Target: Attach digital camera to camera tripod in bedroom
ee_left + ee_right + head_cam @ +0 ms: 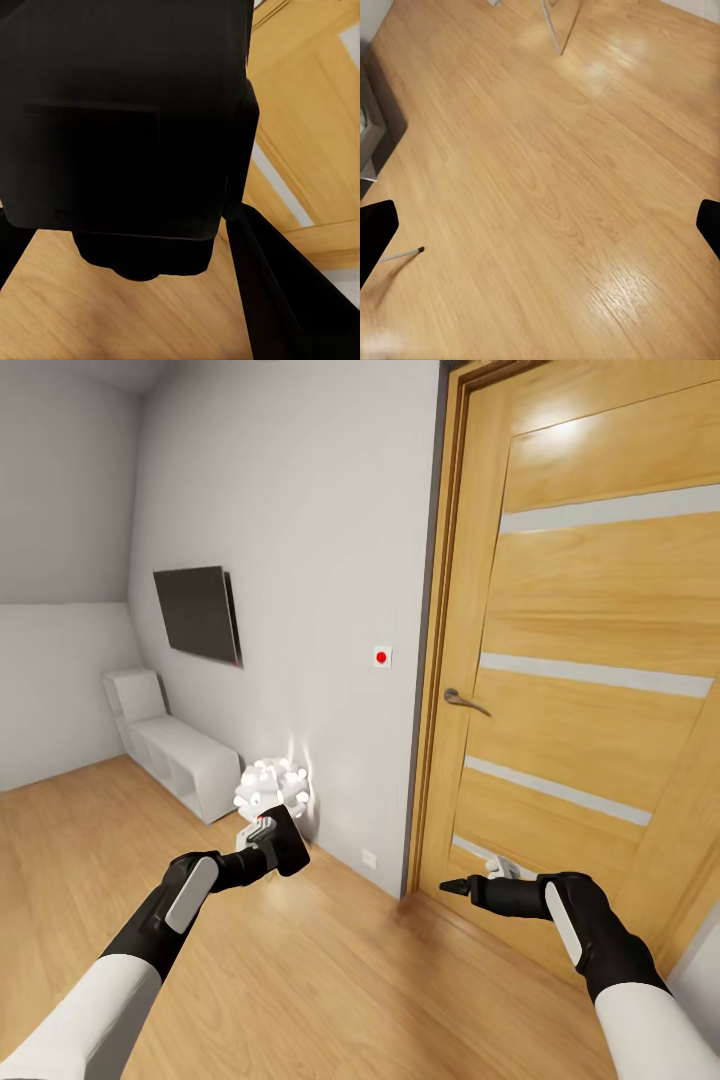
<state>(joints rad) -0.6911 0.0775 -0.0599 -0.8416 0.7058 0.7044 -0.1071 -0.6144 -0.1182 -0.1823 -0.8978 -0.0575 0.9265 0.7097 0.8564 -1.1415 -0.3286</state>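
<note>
Head view: robot faces a corner of the bedroom, grey-white wall [300, 560] ahead, wooden door [590, 660] with pale horizontal strips and a metal handle [466, 702] to the right. The left pincer [268, 842] is clamped on the digital camera [282, 840], held out in front above the light wood floor [300, 970], about level with the right arm's tip. The camera reads as a small black boxy body; a small red spot shows at its top edge, with a bit of pale trim beside it. In the left wrist view the camera [127, 120] is a near-featureless black block with a faint rectangular panel on its face and a rounded black bulge along one edge; one dark finger [285, 300] lies against its side, with door and floor behind. The right pincer [455, 885] is held low in front of the door, its black tips drawn to a point in the head view; in the right wrist view two black fingertips [375, 232] sit at opposite edges of the frame, well apart, with bare floor between. That view also catches thin silver rods [553, 26] standing on the floor further off; I can't tell what they belong to. On the wall: a dark flat TV [197, 613], a small white plate with a red dot [382, 656] near the door frame, and a low outlet [368, 857]. Low white shelves [180, 755] run along the wall, with a white knobbly object [270, 785] just behind the camera.
</note>
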